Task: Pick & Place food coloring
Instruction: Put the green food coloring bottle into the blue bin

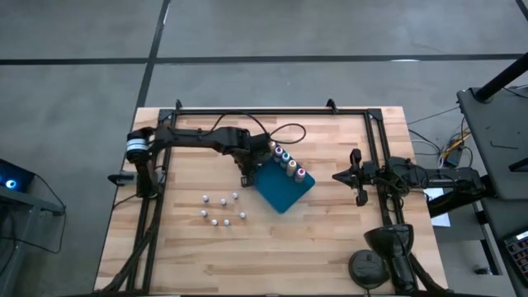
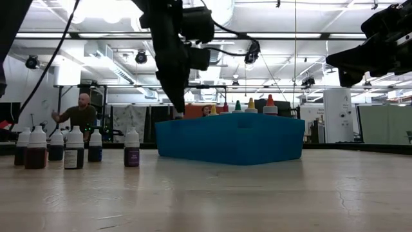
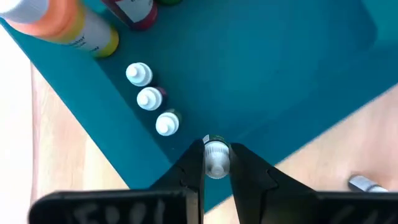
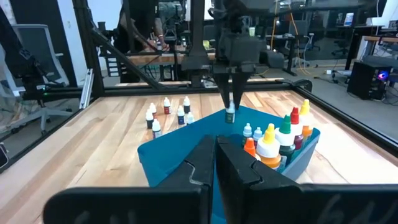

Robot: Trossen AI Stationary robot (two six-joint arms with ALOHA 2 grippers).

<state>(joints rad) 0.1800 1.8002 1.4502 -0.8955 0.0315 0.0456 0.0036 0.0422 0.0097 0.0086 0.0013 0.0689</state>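
The left gripper [image 3: 216, 163] grips a small white-topped bottle [image 3: 216, 157] above the blue tray [image 3: 298, 81], near its corner, next to three bottles already placed [image 3: 151, 98]. Lower it upright beside them, then release. Right gripper [image 4: 215, 163] waits closed.

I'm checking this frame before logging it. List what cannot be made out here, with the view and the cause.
- Inside of the blue tray, low view: its near wall hides all but the tall bottles' tips.
- Label wording of the small bottle in the left gripper: left wrist view shows only its white cap and a sliver of the label; elsewhere it is too small.
- Tall orange bottle, left wrist view: cut off by the picture edge.
- Loose white-capped bottles, high view: too small to read.
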